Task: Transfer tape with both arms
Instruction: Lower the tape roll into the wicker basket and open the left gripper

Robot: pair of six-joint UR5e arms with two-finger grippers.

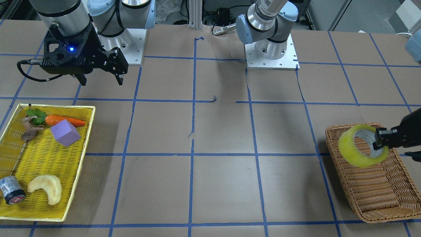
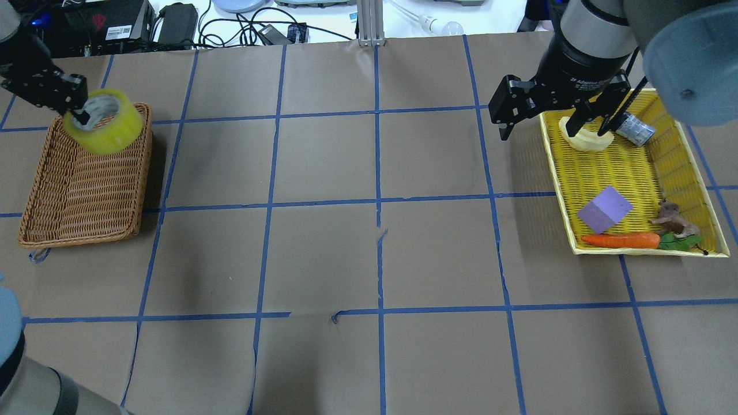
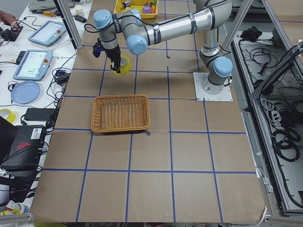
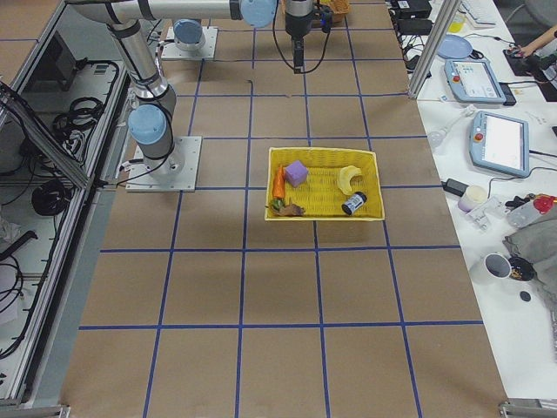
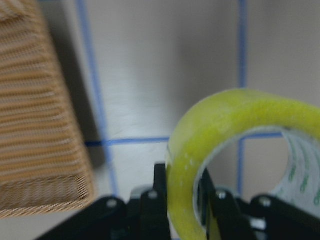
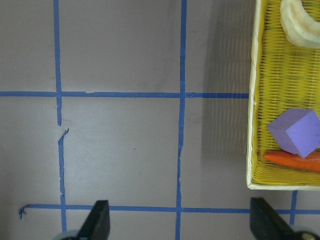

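Note:
The tape (image 1: 349, 148) is a yellowish translucent roll with a grey-white core. My left gripper (image 1: 378, 141) is shut on its wall, one finger inside the ring and one outside. It holds the roll tilted in the air over the far end of the wicker basket (image 1: 378, 194). The overhead view shows the tape (image 2: 115, 129) and left gripper (image 2: 78, 109) at the basket's (image 2: 81, 190) far edge. In the left wrist view the tape (image 5: 240, 125) fills the right side. My right gripper (image 1: 101, 78) is open and empty, raised beside the yellow tray (image 1: 39, 154). It also shows in the overhead view (image 2: 548, 124).
The yellow tray (image 2: 628, 173) holds a purple cube (image 2: 604, 209), a carrot (image 2: 620, 240), a pale curved piece (image 2: 585, 140), a small grey-black cylinder (image 2: 634, 129) and a brown bit (image 2: 671, 219). Blue tape lines grid the brown table.

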